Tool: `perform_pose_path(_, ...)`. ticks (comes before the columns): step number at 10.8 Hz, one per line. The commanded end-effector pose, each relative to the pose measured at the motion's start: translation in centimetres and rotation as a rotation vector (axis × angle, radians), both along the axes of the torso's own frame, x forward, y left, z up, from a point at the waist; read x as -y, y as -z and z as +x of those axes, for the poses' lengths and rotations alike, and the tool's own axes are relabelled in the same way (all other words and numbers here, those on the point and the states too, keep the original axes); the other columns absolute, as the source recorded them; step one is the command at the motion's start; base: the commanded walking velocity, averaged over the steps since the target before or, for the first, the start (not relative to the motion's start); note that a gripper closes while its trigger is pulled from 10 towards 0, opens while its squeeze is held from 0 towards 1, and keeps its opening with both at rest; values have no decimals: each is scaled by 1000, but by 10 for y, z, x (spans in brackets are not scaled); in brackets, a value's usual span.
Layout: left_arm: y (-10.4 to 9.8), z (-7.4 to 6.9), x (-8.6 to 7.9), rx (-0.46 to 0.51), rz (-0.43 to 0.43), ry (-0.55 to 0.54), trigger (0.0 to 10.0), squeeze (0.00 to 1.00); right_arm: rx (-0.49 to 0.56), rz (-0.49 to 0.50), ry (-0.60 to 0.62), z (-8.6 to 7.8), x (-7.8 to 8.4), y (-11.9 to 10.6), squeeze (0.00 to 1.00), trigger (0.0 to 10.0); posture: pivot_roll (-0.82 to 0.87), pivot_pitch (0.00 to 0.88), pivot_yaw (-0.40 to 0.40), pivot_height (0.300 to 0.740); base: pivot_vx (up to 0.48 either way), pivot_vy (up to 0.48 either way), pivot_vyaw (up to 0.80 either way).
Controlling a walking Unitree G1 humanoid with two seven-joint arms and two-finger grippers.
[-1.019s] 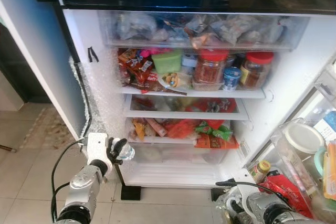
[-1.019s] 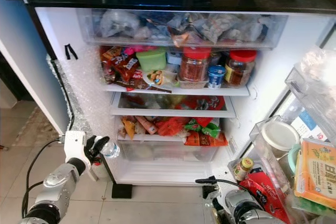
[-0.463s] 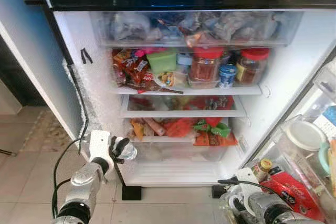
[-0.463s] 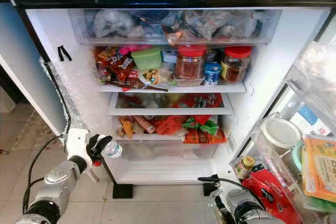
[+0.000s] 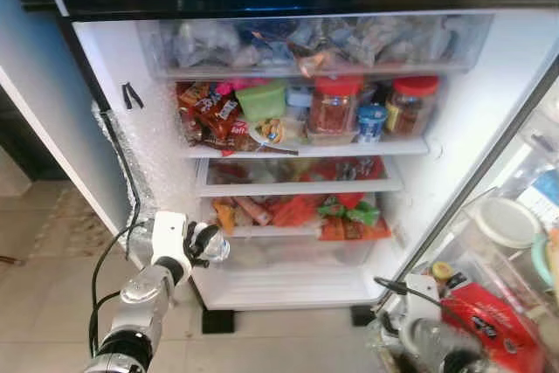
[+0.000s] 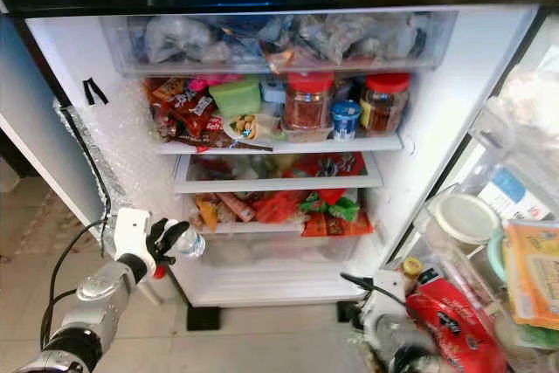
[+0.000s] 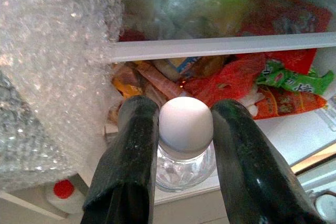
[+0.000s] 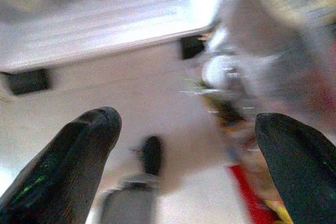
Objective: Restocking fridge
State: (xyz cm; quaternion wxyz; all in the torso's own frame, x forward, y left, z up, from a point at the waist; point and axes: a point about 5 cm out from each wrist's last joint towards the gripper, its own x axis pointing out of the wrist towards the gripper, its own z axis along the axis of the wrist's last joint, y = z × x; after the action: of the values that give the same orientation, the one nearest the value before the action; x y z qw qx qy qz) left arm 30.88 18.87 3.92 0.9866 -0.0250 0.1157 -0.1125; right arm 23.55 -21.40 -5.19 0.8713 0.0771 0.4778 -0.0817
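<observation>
My left gripper is shut on a small clear bottle with a white cap, pinched at the neck between the two black fingers. It hangs just outside the open fridge, at the left end of the lowest clear drawer. Beyond the bottle, the left wrist view has snack packets under a white shelf edge. My right gripper stands open with nothing in it, low over the tiled floor by the fridge door's foot; that view is blurred.
The fridge shelves are packed: bags in the top drawer, red-lidded jars and a green tub, and packets below. Bubble wrap covers the left wall. The open door at the right holds containers and a red pack.
The camera has shifted, so the fridge sits further left in view. My left gripper with the bottle is slightly higher and nearer the lowest drawer. The right arm has moved a little.
</observation>
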Motion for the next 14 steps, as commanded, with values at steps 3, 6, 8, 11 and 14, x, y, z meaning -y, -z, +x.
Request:
perform_pose_path(3,-2,3,5,13,32,23,10000,0,56,49,7,-5,-1,3,0,10000,-58,11,53,740,0,0,0)
perform_pose_path(6,-9,1,1,60,36,21,10000,0,54,62,4,-26,-3,16,0,10000,-78,18,85,740,0,0,0)
perform_pose_path(8,-14,5,7,82,41,44,10000,0,61,67,7,-33,-3,19,0,10000,-85,39,89,740,0,0,0)
perform_pose_path(11,-8,-1,12,67,23,62,10000,0,71,43,12,-36,2,20,0,10000,-101,31,85,740,96,0,0)
perform_pose_path(14,-7,-4,10,63,19,50,10000,0,55,29,-21,-36,3,20,0,10000,-85,12,80,740,308,0,0)
